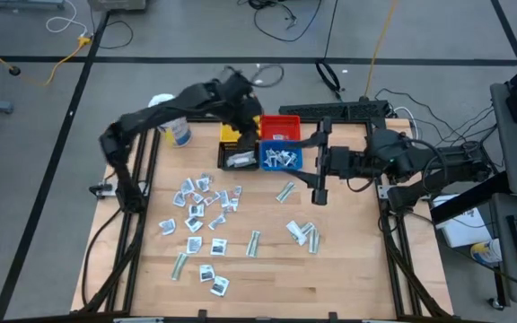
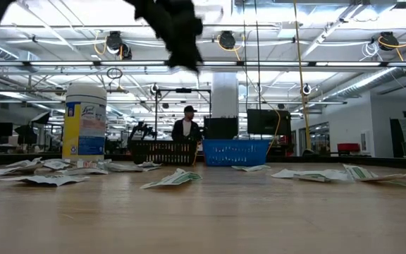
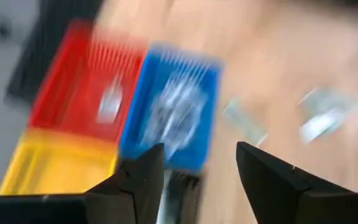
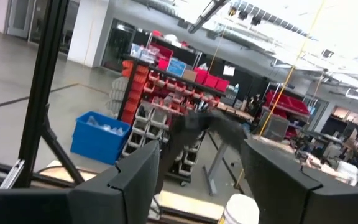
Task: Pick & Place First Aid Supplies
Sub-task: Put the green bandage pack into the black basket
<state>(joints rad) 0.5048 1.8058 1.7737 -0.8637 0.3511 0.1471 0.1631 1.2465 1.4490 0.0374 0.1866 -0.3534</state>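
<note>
Packets [image 1: 206,199] lie scattered on the bench just below the black bin [image 1: 239,159], nearest the left hand [image 1: 240,121], whose fingers stand apart and empty.

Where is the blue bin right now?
In the high view, the blue bin sits at the table's far edge near the middle, below the red bin and right of the black bin, holding packets.

jar label [image 2: 84,127]: script brand word on the yellow-and-blue wrap, looks like "Lysol", not sharp enough to be sure
packets [image 2: 175,178]: dark and blue marks, unreadable
bins [image 1: 280,127]: no text seen
</note>
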